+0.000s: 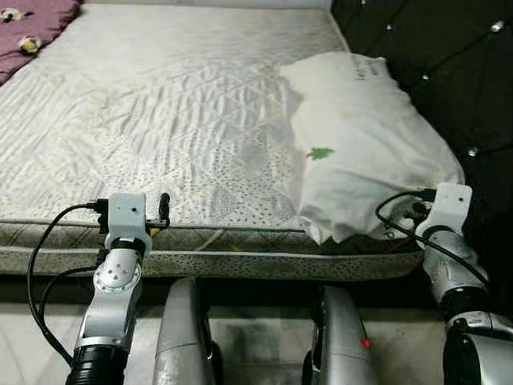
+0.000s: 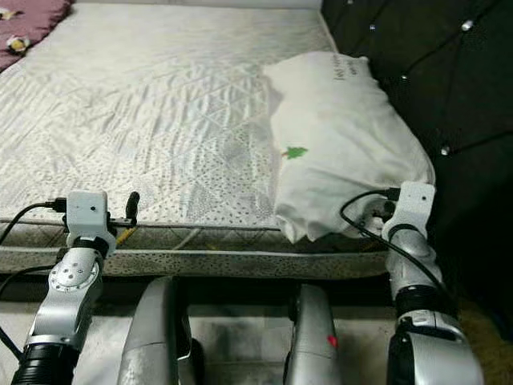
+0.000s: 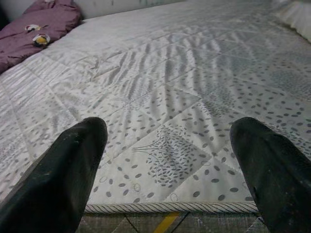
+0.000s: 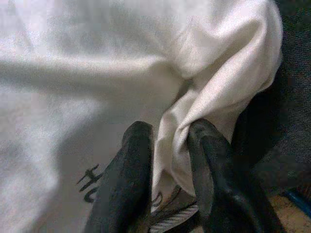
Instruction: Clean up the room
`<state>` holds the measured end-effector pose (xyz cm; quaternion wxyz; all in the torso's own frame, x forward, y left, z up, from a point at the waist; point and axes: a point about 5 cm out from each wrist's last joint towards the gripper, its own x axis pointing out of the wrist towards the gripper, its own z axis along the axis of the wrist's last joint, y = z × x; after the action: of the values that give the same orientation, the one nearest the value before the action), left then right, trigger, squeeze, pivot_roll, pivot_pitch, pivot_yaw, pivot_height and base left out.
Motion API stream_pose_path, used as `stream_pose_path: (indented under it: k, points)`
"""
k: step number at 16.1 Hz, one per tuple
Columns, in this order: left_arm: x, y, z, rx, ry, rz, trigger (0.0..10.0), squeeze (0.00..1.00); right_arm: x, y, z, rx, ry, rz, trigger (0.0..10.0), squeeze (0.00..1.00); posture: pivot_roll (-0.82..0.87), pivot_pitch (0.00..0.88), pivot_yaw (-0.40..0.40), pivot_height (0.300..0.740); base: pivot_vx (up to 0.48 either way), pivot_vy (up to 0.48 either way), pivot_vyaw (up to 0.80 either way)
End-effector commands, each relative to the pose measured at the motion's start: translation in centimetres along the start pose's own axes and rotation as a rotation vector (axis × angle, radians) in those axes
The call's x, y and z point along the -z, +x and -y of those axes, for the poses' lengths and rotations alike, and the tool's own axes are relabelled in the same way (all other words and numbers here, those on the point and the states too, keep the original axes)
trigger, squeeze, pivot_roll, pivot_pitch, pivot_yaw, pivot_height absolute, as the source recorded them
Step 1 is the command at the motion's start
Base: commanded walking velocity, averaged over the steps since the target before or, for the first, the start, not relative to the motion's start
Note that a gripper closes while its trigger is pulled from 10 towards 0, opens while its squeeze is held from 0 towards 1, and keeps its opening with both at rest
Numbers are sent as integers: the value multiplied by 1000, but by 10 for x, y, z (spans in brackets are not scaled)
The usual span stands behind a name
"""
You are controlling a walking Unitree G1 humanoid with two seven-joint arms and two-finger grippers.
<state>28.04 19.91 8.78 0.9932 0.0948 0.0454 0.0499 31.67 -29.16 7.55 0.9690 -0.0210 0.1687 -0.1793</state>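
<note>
My right gripper (image 4: 167,145) pinches the white pillow's (image 1: 361,136) corner, lower right. Left gripper (image 3: 167,145) gapes wide over the mattress (image 1: 160,120). Next, I judge: reposition the pillow.

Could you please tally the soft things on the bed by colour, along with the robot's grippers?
White pillow: 1
Purple blanket: 1
Grippers: 2, the left gripper open over the mattress, the right gripper shut on the pillow's corner
Total: 4

Black tufted headboard (image 1: 449,72) beside mattress; floor (image 1: 264,341) below, perhaps tiled.
</note>
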Motion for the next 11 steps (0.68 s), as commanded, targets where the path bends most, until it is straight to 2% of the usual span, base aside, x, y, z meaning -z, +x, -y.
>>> stream_pose_path:
  k: [1,2,3,5,9,10,11]
  points:
    - [3,1,-5,-27,-1,-16,10000,0,-11,-1,-2,16,9,61,10000,1000,32,21,18,533,0,0,0]
    - [2,2,-6,-29,1,-10,10000,0,-17,-3,-3,34,15,101,10000,1000,30,30,18,533,0,0,0]
    - [-1,4,-10,-45,-3,-1,10000,0,-27,-11,-7,64,28,192,10000,1000,31,22,12,533,0,0,0]
    - [-1,3,-11,-56,-5,0,10000,0,-24,-23,-14,64,66,244,10000,1000,27,26,10,533,0,0,0]
    - [5,-13,-2,-14,-56,-20,10000,0,-5,-64,-50,-109,149,290,10000,1000,12,41,13,533,0,0,0]
    - [7,-14,0,-13,-62,-28,10000,0,-4,-69,-56,-142,162,291,10000,1000,12,41,13,533,0,0,0]
    - [9,-17,1,-8,-70,-35,10000,0,-2,-82,-71,-230,162,307,10000,1000,9,43,14,533,0,0,0]
